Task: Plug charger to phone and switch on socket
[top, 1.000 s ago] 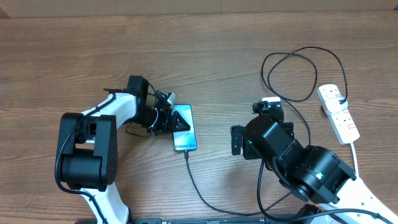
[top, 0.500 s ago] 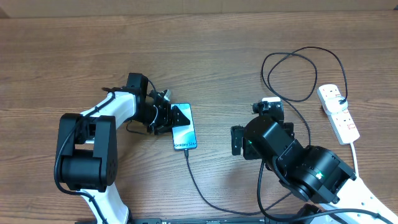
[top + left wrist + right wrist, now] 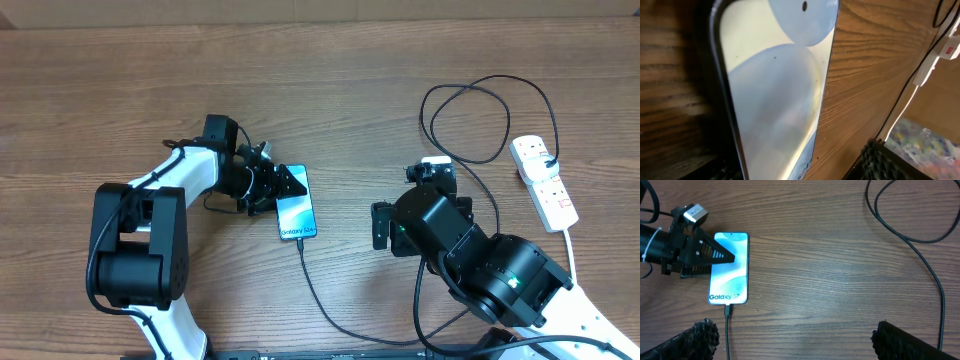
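**Plugged in at the phone; switching on left to do**

Left of the table (image 3: pixel 120 60) middle, screen up: the phone (image 3: pixel 296 205), with the charger (image 3: pixel 727 325) tip apparently seated in its near end. Over its far-left corner, the left gripper (image 3: pixel 288 183); partly spread. Right gripper (image 3: pixel 795 339) spread wide, holding nothing. Next, probably: reaching to the socket (image 3: pixel 545 185) by the right edge and pressing a red switch (image 3: pixel 565 207) squarely, without snagging cable.
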You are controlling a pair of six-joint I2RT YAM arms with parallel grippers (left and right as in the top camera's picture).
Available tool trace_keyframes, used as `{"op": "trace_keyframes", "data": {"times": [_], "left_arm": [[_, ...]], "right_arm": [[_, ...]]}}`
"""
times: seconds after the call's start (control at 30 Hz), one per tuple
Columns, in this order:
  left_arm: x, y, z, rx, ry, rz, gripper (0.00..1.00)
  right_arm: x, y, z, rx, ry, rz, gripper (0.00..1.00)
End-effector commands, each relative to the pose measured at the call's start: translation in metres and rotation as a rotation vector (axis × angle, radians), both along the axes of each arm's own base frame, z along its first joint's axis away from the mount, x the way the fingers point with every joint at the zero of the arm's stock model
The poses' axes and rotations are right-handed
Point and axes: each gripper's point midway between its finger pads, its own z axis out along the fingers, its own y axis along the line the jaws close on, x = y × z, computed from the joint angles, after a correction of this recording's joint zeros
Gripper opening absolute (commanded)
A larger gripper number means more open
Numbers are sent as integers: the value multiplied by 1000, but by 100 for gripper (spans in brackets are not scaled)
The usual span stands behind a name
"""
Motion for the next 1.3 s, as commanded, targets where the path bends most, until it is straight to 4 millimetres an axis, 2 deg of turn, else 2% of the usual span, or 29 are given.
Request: {"op": "trace_keyframes", "data": {"times": [0.0, 0.43, 0.7, 0.83, 0.93, 1.0, 1.1, 1.27], "left_arm": [[-39, 103, -97, 611, 111, -48, 72], [-31, 105, -98, 625, 85, -28, 71], [-24, 105, -94, 628, 74, -25, 70], [-10, 104, -78, 626, 64, -21, 80], [4, 103, -55, 625, 44, -15, 82], [15, 102, -32, 622, 16, -7, 82], [31, 101, 14, 617, -61, 18, 83], [40, 101, 111, 601, -279, 88, 85]], "right_arm": [[1, -1, -1, 4, 0, -7, 100], [1, 0, 0, 8, -1, -5, 100], [-3, 20, 2, 97, 27, 53, 100], [0, 23, 2, 100, 21, 53, 100], [1, 24, -2, 89, 33, 52, 97], [2, 25, -5, 81, 40, 52, 96], [4, 27, -13, 59, 58, 48, 87], [8, 26, -20, 42, 77, 36, 77]]}}
